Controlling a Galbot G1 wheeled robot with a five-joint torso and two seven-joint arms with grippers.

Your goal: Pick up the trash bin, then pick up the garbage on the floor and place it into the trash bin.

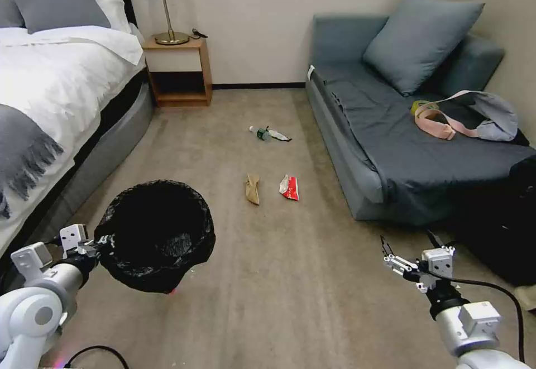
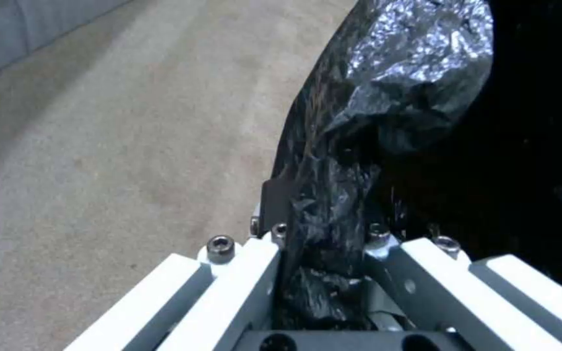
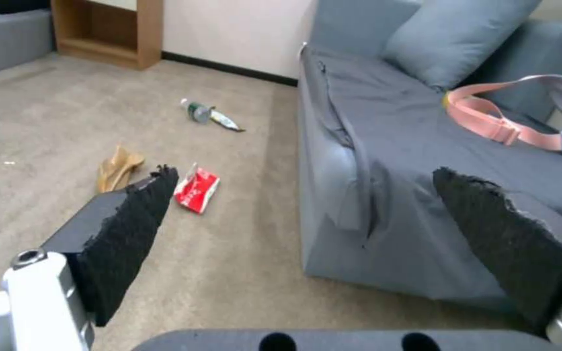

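Note:
The trash bin point(image 1: 156, 235), lined with a crinkly black bag point(image 2: 411, 97), is at the lower left of the head view, its mouth facing up. My left gripper point(image 1: 103, 243) is shut on its left rim point(image 2: 323, 229), the bag pinched between the fingers. The garbage lies on the carpet ahead: a tan wrapper point(image 1: 252, 188) point(image 3: 117, 167), a red-and-white packet point(image 1: 289, 187) point(image 3: 198, 189), and farther off a small clear bottle point(image 1: 261, 133) point(image 3: 196, 110) beside a mostly white snack wrapper point(image 1: 278, 135) point(image 3: 225, 121). My right gripper point(image 1: 410, 246) point(image 3: 307, 234) hangs open and holds nothing, near the sofa's front corner.
A bed point(image 1: 50, 95) runs along the left, with a wooden nightstand point(image 1: 178, 70) and lamp at the back. A grey sofa point(image 1: 391, 145) on the right carries a cushion and a pink-strapped grey bag point(image 1: 474, 115). A dark object point(image 1: 502, 235) stands at its near end. Open carpet lies between.

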